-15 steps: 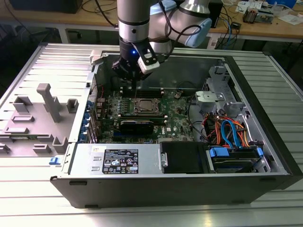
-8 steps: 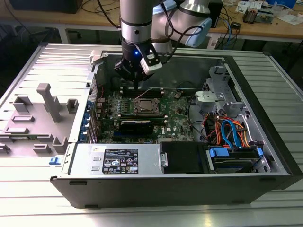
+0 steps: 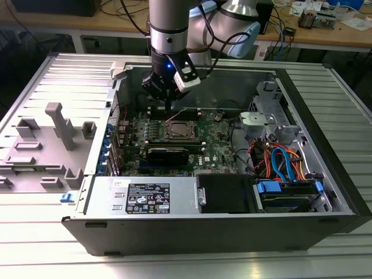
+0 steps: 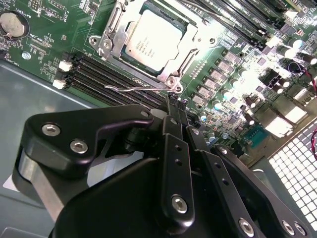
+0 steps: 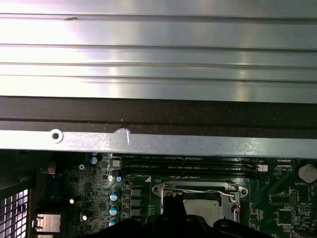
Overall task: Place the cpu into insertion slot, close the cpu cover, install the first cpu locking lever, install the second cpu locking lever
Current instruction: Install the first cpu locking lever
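The cpu (image 4: 154, 42) lies flat in the insertion slot (image 3: 171, 135) on the green board, its silvery top showing. The cpu cover (image 4: 118, 42) is folded down around it as a metal frame. A thin wire locking lever (image 4: 141, 89) runs along the socket's far edge and stands slightly raised; it also appears as the lever (image 5: 198, 191) in the first wrist view. My gripper (image 4: 174, 101) hangs just beside that lever, fingers pressed together with nothing seen between them. In the exterior view the gripper (image 3: 167, 104) hovers over the socket's far side.
Long black memory slots (image 4: 106, 74) lie next to the lever. A black heatsink block (image 3: 167, 154) sits in front of the socket. The case's rear wall (image 5: 158, 141) is close behind the gripper. Cables and a drive cage (image 3: 279, 163) fill the exterior view's right.
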`<state>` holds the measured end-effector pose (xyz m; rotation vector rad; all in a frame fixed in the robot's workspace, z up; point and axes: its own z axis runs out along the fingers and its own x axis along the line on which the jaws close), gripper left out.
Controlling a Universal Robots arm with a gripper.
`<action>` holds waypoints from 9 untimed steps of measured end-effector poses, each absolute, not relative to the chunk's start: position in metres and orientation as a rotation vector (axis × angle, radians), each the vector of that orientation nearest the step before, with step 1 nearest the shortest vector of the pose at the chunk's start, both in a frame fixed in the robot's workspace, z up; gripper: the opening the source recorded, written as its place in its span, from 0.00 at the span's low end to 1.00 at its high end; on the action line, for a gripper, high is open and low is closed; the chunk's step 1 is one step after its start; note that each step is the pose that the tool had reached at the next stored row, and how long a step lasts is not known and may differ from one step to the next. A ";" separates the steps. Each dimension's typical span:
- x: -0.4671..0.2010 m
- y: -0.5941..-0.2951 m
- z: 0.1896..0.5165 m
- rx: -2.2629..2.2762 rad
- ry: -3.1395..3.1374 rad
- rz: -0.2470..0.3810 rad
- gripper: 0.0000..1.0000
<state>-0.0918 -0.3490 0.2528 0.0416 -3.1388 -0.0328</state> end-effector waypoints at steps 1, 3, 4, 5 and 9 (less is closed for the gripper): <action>-0.092 -0.349 0.253 0.042 -3.139 -0.033 0.11; -0.092 -0.349 0.253 0.042 -3.139 -0.033 0.11; -0.092 -0.349 0.253 0.042 -3.139 -0.033 0.11; -0.092 -0.349 0.253 0.042 -3.139 -0.033 0.11; -0.091 -0.349 0.252 0.038 -3.141 -0.033 0.11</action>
